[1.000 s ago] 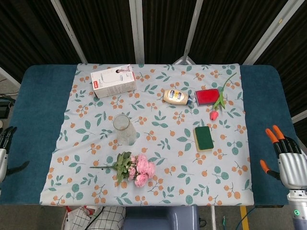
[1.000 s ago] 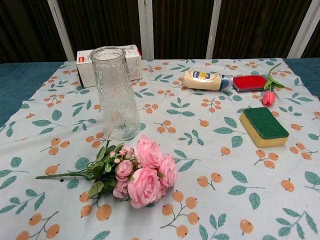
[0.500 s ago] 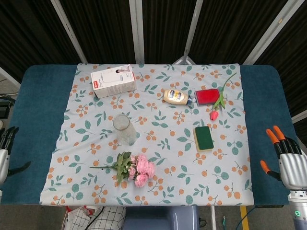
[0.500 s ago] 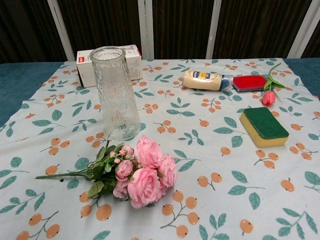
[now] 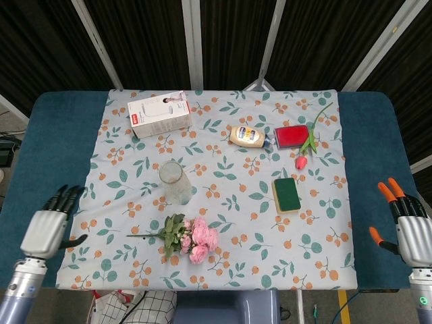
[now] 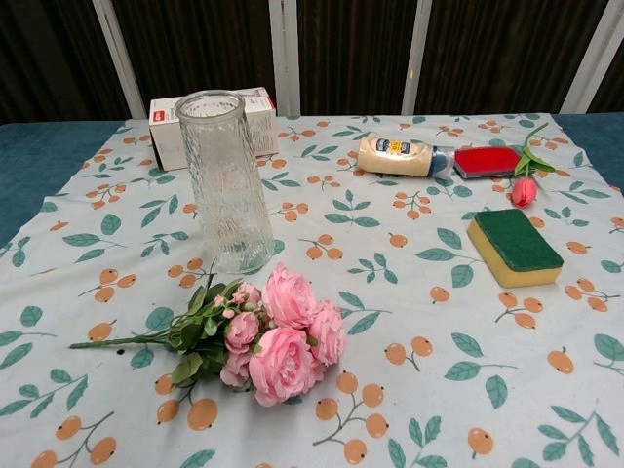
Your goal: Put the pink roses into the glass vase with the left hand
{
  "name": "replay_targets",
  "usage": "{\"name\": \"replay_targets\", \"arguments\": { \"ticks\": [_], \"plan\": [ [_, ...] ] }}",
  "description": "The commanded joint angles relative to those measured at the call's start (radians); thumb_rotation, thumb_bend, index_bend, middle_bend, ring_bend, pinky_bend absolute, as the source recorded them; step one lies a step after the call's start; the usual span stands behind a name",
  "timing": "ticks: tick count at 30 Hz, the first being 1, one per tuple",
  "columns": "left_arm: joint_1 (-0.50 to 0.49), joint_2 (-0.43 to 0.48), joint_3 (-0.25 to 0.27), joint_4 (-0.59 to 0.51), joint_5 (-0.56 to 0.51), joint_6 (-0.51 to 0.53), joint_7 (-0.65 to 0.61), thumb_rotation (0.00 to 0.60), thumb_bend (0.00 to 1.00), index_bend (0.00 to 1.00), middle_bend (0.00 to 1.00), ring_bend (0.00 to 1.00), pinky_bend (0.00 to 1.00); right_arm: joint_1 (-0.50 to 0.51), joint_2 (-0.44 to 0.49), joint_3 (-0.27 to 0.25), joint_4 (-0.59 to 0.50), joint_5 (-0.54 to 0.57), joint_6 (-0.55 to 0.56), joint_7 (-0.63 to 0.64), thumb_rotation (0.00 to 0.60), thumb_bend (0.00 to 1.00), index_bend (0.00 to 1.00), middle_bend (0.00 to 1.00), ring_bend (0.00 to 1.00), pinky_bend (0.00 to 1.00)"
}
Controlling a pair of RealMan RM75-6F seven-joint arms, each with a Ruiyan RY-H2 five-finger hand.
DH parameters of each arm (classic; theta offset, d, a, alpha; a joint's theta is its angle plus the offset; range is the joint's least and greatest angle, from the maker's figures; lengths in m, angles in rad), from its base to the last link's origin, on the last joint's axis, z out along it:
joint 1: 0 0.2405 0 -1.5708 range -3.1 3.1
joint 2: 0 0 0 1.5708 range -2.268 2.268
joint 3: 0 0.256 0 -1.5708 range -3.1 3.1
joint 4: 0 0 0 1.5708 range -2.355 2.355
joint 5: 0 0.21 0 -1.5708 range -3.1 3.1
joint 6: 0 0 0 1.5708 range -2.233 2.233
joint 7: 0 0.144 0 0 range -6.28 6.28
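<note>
Left hand (image 5: 46, 231) sits at lower left of head view, over the blue table edge (image 5: 47, 155) just off the floral cloth (image 5: 223, 196). Fingers spread, thumb out, nothing in it — released. Not seen in chest view.

Pink roses (image 5: 196, 239) lie flat on the cloth, lower centre of head view, well to the right of the left hand and apart from it. Blooms at the right end; green stem (image 5: 145, 235) runs left, its tip pointing toward the hand w/o reaching it. In chest view the pink roses (image 6: 283, 336) fill lower-left centre, stem (image 6: 117, 341) trailing toward the left edge.

Glass vase (image 5: 175, 182) stands upright just above the roses in head view, near but not touching; looks empty. In chest view the glass vase (image 6: 224, 180) is directly behind the bouquet.

Right hand (image 5: 408, 226) at lower right of head view, orange-tipped fingers apart, holding nothing; far from roses.

Elsewhere on cloth: white box (image 5: 160, 113) upper left, mayo bottle (image 5: 248, 136) upper centre, red item (image 5: 291, 136) beside it, tulip (image 5: 302, 160) just right, green sponge (image 5: 287, 194) centre right.
</note>
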Motion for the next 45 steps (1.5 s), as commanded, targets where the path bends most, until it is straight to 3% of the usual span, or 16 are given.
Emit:
{"name": "replay_targets", "arguments": {
  "ticks": [1, 12, 29, 40, 45],
  "plan": [
    [-0.055, -0.081, 0.008, -0.058, -0.011, -0.085, 0.094, 0.600, 0.09, 0.05, 0.08, 0.02, 0.19, -0.001, 0.003, -0.003, -0.006, 0.001, -0.003, -0.006, 0.600, 0.33, 0.13, 0.06, 0.14, 0.15],
    [-0.132, -0.225, 0.017, -0.173, -0.134, -0.208, 0.337, 0.600, 0.07, 0.05, 0.08, 0.02, 0.19, -0.003, 0.011, -0.004, -0.021, -0.002, -0.004, -0.007, 0.600, 0.33, 0.13, 0.06, 0.14, 0.15],
    [-0.221, -0.524, -0.015, -0.108, -0.309, -0.186, 0.622, 0.600, 0.06, 0.05, 0.08, 0.02, 0.19, -0.006, 0.033, -0.005, -0.022, -0.009, -0.006, 0.059, 0.600, 0.33, 0.13, 0.06, 0.14, 0.15],
    [-0.252, -0.635, -0.024, 0.010, -0.334, -0.162, 0.634, 0.600, 0.06, 0.05, 0.08, 0.03, 0.19, -0.007, 0.039, -0.005, -0.019, -0.004, -0.011, 0.086, 0.600, 0.33, 0.13, 0.06, 0.14, 0.15],
    [-0.264, -0.682, -0.022, 0.071, -0.275, -0.144, 0.581, 0.600, 0.09, 0.10, 0.19, 0.12, 0.27, -0.006, 0.039, -0.005, -0.017, -0.003, -0.015, 0.096, 0.600, 0.33, 0.13, 0.06, 0.14, 0.15]
  ]
}}
